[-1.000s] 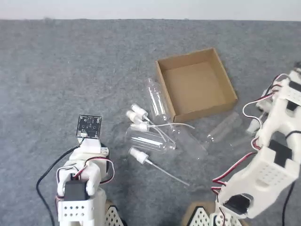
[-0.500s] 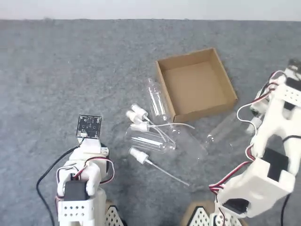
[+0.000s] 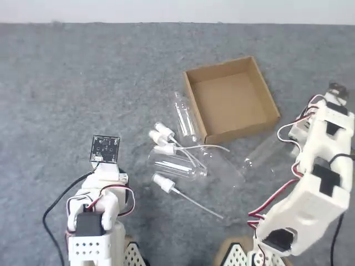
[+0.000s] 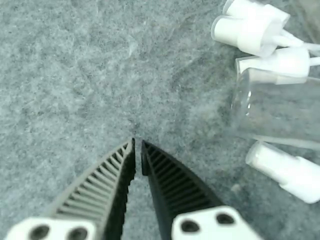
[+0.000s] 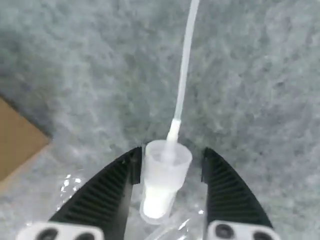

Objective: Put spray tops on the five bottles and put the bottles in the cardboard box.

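Where tops (image 3: 165, 132) lie, tubes (image 3: 213, 147) seemingly cross

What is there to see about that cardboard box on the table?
The cardboard box is brown, shallow and roughly square, with low walls and no lid. It sits flat and a little askew on the grey felt-like table, with its bare floor showing. A clear bottle lies along one wall, seemingly against it.
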Action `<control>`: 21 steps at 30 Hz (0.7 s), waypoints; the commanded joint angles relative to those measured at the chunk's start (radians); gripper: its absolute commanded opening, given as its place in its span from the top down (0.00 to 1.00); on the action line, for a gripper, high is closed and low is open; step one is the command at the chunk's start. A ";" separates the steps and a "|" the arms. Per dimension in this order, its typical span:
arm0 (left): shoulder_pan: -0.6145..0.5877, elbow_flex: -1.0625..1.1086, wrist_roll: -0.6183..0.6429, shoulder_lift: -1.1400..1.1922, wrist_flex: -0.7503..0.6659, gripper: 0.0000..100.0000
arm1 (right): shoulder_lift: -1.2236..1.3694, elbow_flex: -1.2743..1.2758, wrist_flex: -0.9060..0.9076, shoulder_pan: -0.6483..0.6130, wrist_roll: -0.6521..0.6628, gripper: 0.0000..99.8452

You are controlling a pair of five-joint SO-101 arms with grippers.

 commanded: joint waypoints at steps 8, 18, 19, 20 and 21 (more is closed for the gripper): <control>-0.006 -0.008 -0.006 -0.018 0.005 0.99 | 0.013 -0.084 -0.031 -0.005 0.009 0.99; -0.006 -0.008 -0.006 -0.018 0.005 0.99 | 0.012 -0.526 0.349 -0.079 0.008 0.99; -0.006 -0.008 -0.006 -0.018 0.005 0.99 | 0.007 -0.569 0.394 -0.102 0.008 0.99; -0.006 -0.008 -0.006 -0.018 0.005 0.99 | -0.002 -0.606 0.435 -0.130 0.006 0.99; -0.006 -0.008 -0.006 -0.018 0.005 0.99 | -0.016 -0.626 0.464 -0.160 0.006 0.99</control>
